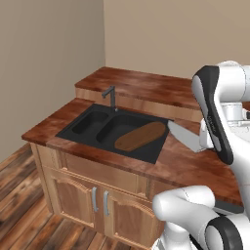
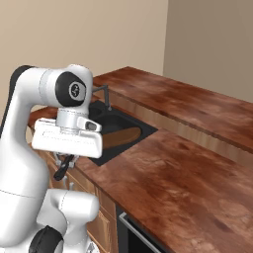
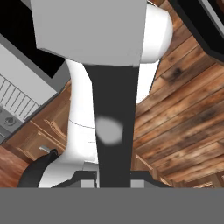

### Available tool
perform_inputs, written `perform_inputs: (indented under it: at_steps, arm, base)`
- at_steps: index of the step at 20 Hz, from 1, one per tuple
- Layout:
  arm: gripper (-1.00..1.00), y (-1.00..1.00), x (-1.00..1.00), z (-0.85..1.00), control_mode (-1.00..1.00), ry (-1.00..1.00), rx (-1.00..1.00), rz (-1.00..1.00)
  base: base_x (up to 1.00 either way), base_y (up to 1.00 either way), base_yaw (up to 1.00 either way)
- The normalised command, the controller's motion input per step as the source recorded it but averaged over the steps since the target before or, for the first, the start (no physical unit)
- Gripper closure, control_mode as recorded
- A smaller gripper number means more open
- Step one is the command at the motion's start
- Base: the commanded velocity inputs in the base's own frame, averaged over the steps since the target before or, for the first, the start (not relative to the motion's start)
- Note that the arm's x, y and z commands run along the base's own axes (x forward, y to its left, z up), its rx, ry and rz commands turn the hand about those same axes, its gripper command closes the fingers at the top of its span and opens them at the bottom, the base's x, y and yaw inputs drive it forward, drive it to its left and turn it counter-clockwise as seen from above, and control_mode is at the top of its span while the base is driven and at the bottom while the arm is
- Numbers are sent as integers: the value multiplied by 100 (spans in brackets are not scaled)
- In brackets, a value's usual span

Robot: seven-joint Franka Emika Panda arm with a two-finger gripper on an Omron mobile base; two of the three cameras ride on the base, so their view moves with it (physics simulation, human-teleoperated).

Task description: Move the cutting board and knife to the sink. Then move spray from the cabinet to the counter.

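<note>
From my left base camera I see the cutting board (image 1: 140,136) lying tilted in the right basin of the black sink (image 1: 80,129), one rounded end resting up toward the sink's right rim and the other down in the basin. The knife (image 1: 184,136) is up in the air just right of the sink, above the counter (image 1: 190,163), its broad silver blade pointing toward the board. The rest of it runs behind my arm's white and dark link, so I cannot see the handle there. From the right base camera the gripper (image 2: 63,167) hangs under the white hand block, out past the counter's front edge, with a dark piece showing below it that I take for the knife's handle. The hand camera looks along a black handle rising between the fingertips, with a grey blade broadening beyond it. So my jaws are held apart by the handle's width, pinching the knife by its handle. The grey faucet (image 1: 111,96) stands at the back of the sink, and the lower cabinet doors (image 1: 93,202) below it are closed
</note>
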Motion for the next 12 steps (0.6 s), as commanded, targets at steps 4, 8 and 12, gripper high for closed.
perform_inputs:
  at_steps: [4, 8, 12]
  arm:
    - [100, 0, 0, 0, 100, 0, 0, 0]
    - [100, 0, 0, 0, 100, 0, 0, 0]
    - [100, 48, 100, 0, -100, 4, 0, 7]
  base:
    - [46, 7, 0]
    - [94, 26, 4]
    - [0, 0, 0]
